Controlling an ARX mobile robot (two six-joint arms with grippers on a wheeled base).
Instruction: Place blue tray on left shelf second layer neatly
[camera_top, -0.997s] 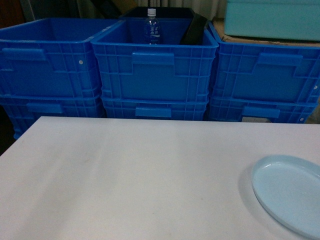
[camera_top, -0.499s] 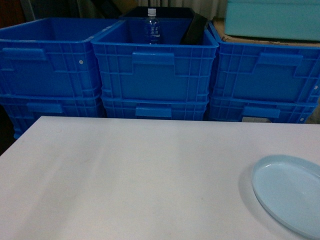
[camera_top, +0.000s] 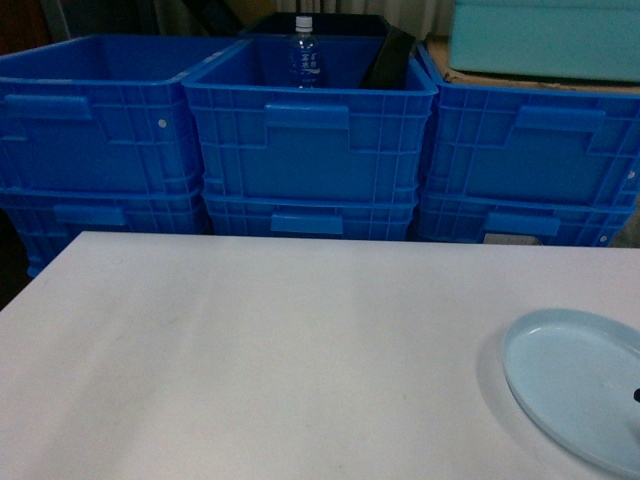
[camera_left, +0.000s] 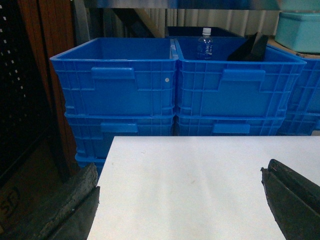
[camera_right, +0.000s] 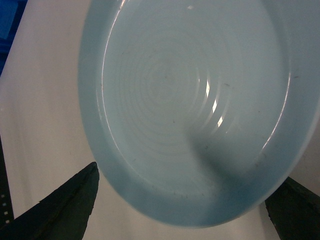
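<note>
The blue tray (camera_top: 580, 385), a pale shallow oval dish, lies flat on the white table (camera_top: 280, 350) at its near right corner. It fills the right wrist view (camera_right: 190, 100). My right gripper (camera_right: 185, 202) hovers open just above the tray's near rim, one dark finger (camera_right: 65, 205) on each side and nothing between them. Only a dark tip (camera_top: 636, 395) of it shows in the head view. My left gripper (camera_left: 180, 200) is open over the table's left part, holding nothing. The left shelf second layer is out of view.
Stacked dark-blue ribbed crates (camera_top: 310, 140) form a wall behind the table. The middle top crate holds a water bottle (camera_top: 305, 52) and a black object (camera_top: 388, 58). A teal bin (camera_top: 545, 38) sits on cardboard at the upper right. Left of the table stands a dark wooden post (camera_left: 50, 75).
A dark tip of my right gripper has come into the head view at the right edge over the tray. The tray and table have not moved.
</note>
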